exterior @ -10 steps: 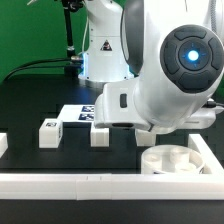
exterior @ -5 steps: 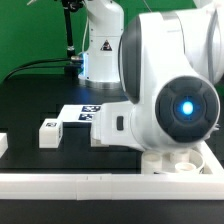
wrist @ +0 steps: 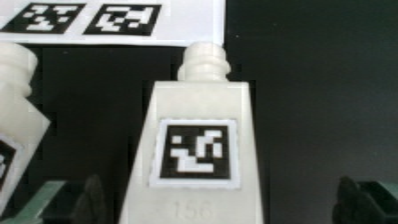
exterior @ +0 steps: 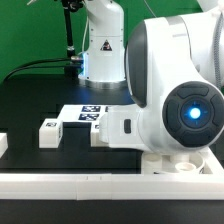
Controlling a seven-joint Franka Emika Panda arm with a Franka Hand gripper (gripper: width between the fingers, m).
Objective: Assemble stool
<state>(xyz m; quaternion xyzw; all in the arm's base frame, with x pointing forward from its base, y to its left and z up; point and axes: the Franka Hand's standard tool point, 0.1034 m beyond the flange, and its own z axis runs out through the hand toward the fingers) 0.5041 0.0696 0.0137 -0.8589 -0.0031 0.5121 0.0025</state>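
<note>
Gripper (wrist: 210, 206) is right over a leg (wrist: 199, 130) lying flat on the black table (wrist: 329, 90), jaws spread either side and not touching it. I'd close the jaws right here and pinch the flat sides squarely, clear of the stepped peg end. It's smooth, blocky white plastic with a square tag on top; second leg (wrist: 18, 95) just beside it, marker board (wrist: 107, 18) beyond, round seat (exterior: 175, 165) at the exterior view's right.
</note>
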